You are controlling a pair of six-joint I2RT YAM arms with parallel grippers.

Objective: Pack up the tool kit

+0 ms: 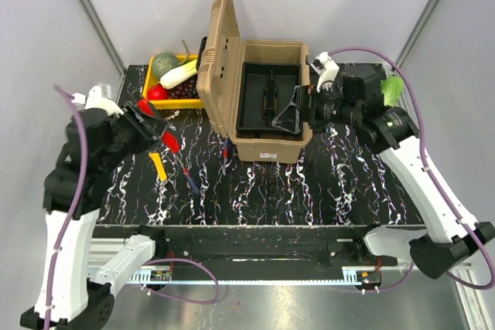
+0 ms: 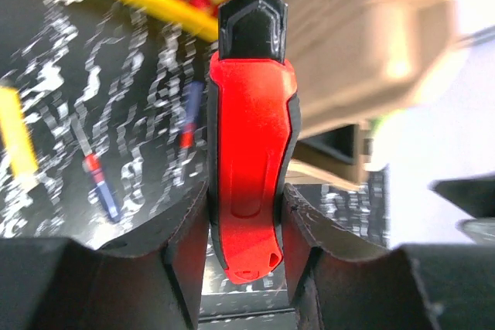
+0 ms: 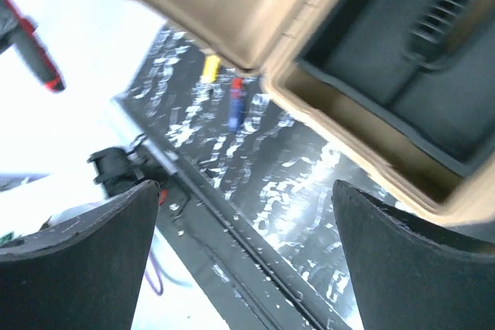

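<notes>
Red-handled tool [image 2: 251, 183] pinched tight in left gripper [image 2: 244, 210], at 9 o'clock of the open toolbox [image 1: 271, 147]. Carry it toward 3 o'clock, clear the tan wall, lower it flat into the black tray [image 1: 255, 106]. Right gripper [image 1: 289, 113] spread, empty, over the tray's 3 o'clock edge.

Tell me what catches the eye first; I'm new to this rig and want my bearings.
The tan toolbox stands open mid-table, lid upright, black tray inside. The left hand grips a red-handled tool left of the box. The right hand hangs open at the box's right side.
</notes>
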